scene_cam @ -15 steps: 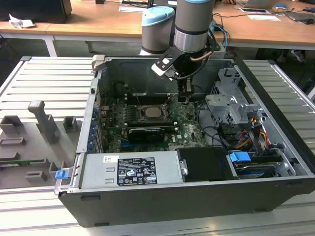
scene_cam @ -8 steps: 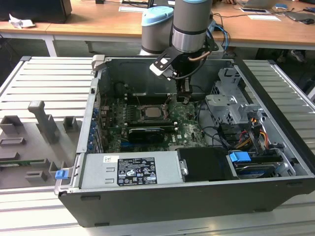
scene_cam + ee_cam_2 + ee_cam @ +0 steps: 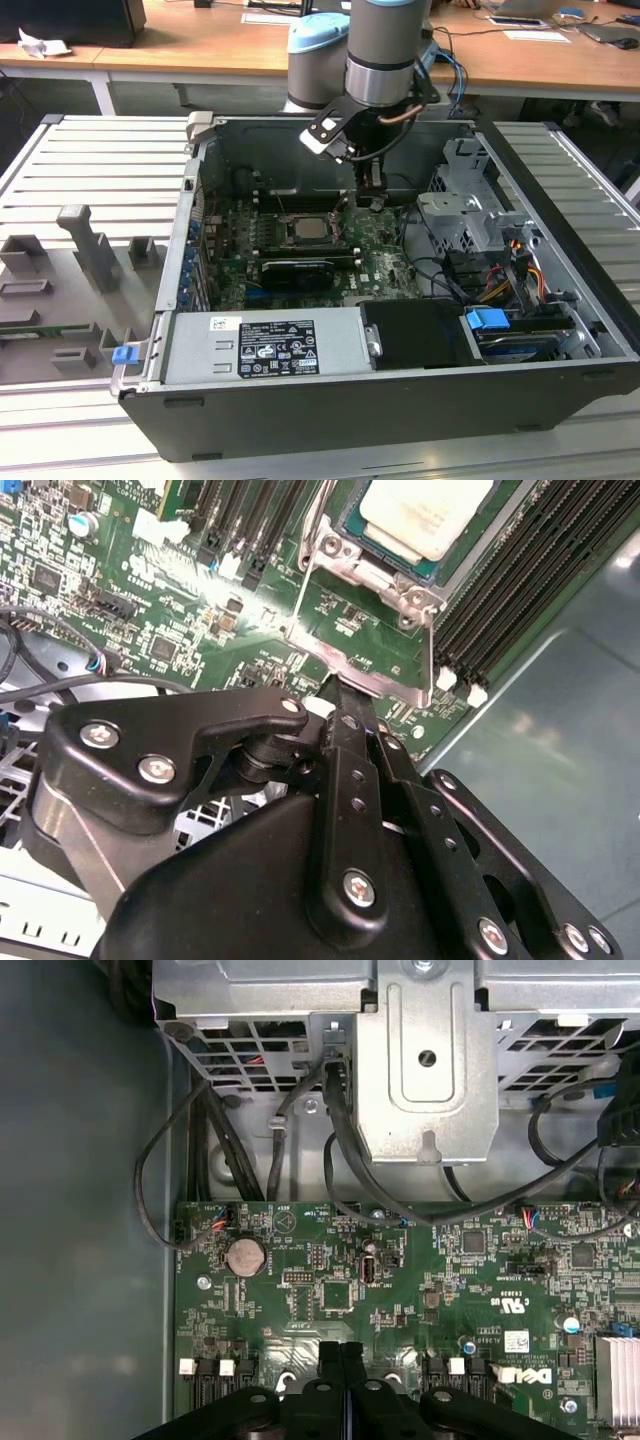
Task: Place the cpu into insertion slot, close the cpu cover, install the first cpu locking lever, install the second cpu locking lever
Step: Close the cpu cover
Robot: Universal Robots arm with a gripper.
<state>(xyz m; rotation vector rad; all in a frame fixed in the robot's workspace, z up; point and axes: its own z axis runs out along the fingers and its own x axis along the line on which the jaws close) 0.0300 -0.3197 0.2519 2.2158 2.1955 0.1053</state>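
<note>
- Just beyond the claw's tips, we see the cpu (image 3: pixel 425 520) lying flat in the insertion slot (image 3: pixel 395 562), silver face up. We judge it light but fragile, to be handled by its edges only.
- Between the chip and the claw stands the cpu cover (image 3: pixel 352 662), tilted up and not yet down over the chip. It looks thin, stiff and hinged, and best worked at its free edge.
- The claw (image 3: pixel 338 686) has its fingers pressed together, tips touching that free edge. We cannot tell whether they pinch it or only push.
- On the claw's side away from the chip sits the drive cage (image 3: pixel 425 1060).
</note>
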